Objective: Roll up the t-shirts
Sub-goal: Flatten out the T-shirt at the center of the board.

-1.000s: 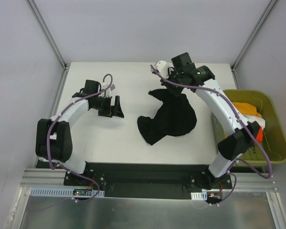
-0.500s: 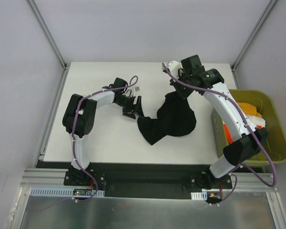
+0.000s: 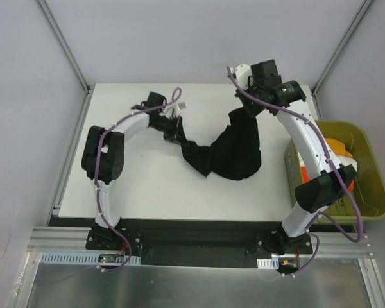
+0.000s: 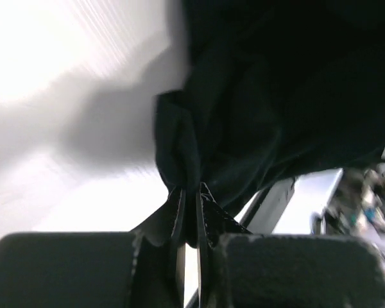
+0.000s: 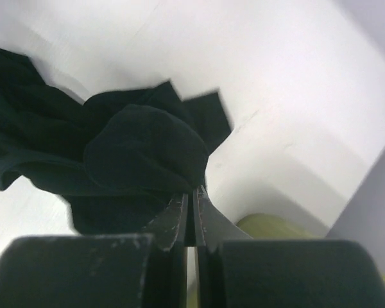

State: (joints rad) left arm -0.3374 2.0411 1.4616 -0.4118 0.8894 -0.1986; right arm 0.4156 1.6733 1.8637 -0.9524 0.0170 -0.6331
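Note:
A black t-shirt [image 3: 234, 154] hangs bunched between my two grippers above the white table [image 3: 135, 186], its lower folds resting on the surface. My left gripper [image 3: 179, 136] is shut on the shirt's left edge; in the left wrist view a pinch of black cloth [image 4: 276, 96] sits between the closed jaws [image 4: 191, 192]. My right gripper [image 3: 244, 114] is shut on the shirt's upper right part, and in the right wrist view the dark fabric [image 5: 135, 154] bulges just past the closed fingertips [image 5: 191, 196]. An orange t-shirt [image 3: 339, 146], a white one [image 3: 350, 165] and a red-orange one [image 3: 304, 176] lie in the tub.
An olive-green plastic tub [image 3: 372, 212] stands off the table's right edge, beside the right arm; its rim [image 5: 269, 224] shows in the right wrist view. Metal frame posts rise at the table's back corners.
My left gripper swung right to the shirt's left edge and closed on it. The right gripper moved right and back with its hold, stretching the shirt between the two.

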